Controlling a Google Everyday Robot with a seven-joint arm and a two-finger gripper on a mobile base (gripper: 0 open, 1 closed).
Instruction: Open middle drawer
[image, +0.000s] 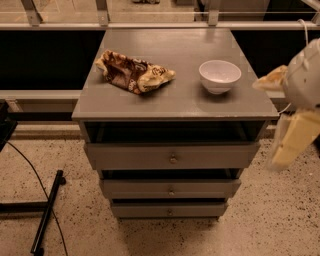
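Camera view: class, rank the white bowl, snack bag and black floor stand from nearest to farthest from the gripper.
The gripper is at the right edge, beside the cabinet.
1. White bowl, cabinet top, right side.
2. Snack bag, cabinet top, left side.
3. Black stand, floor, far left.

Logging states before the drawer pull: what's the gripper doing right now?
Gripper: at the right edge of view, beside the cabinet, not touching the middle drawer; fully open.

Three drawers (172, 156) (171, 188) (169, 209); one bowl (220, 76); one wrapper (134, 72)
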